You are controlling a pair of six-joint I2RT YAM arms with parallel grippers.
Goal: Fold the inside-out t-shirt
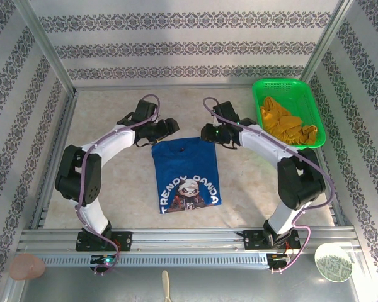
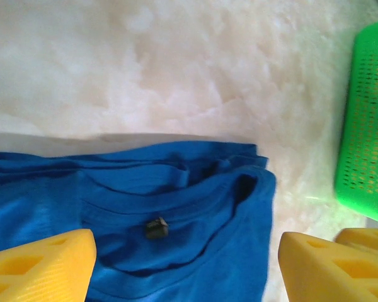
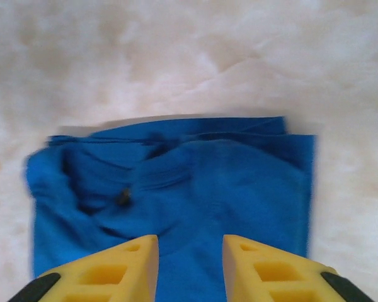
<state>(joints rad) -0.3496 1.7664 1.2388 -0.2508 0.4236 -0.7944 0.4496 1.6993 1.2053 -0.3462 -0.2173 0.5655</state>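
While my left gripper (image 2: 186, 267) and right gripper (image 3: 189, 264) hang over the collar end of the blue t-shirt (image 1: 186, 173), neither has any cloth in it. The left gripper stands wide open, its yellow fingers (image 2: 41, 267) spread to either side of the neckline. The collar, with its small dark tag (image 2: 155, 228), lies just beneath and ahead of it. The right gripper is parted by a narrow gap. That wrist view is smeared, but as far as I can tell the fabric lies flat under the fingers and is not pinched between them.

The t-shirt is a neat folded rectangle on the table (image 1: 252, 182) — its collar edge lies between the two grippers, and its panda print is at the end nearer my bases. Off to the right of the right gripper sits the green basket (image 1: 257, 104) with a mustard garment (image 1: 286, 123) inside — well apart from the t-shirt.
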